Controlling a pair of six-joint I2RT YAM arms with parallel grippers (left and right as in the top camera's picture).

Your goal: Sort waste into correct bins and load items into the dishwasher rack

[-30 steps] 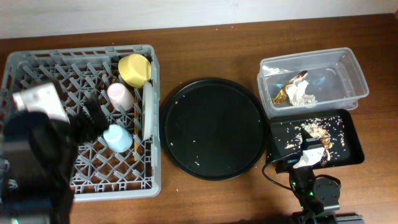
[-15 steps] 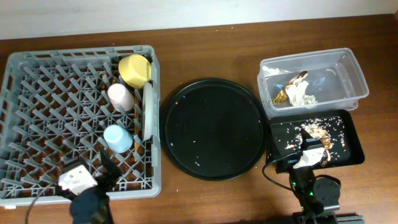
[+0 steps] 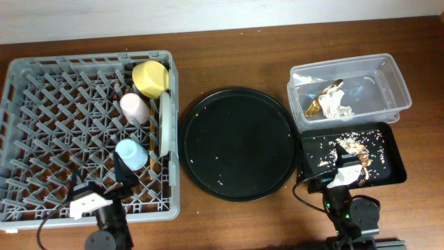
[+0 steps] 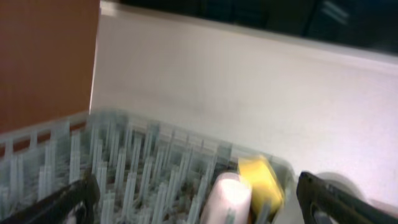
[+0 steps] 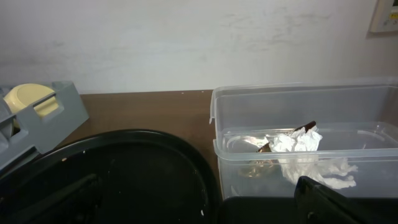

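Overhead: the grey dishwasher rack fills the left of the bench, with a round black tray in the middle and two bins at right.
The clear tub holds the napkin and wrapper. In the shallow black tray, the right gripper, fingers spread, partly hides the food scraps. Plate, yellow bowl, pink cup and blue cup sit in the rack. The left gripper, also spread, hangs over the rack's near edge.
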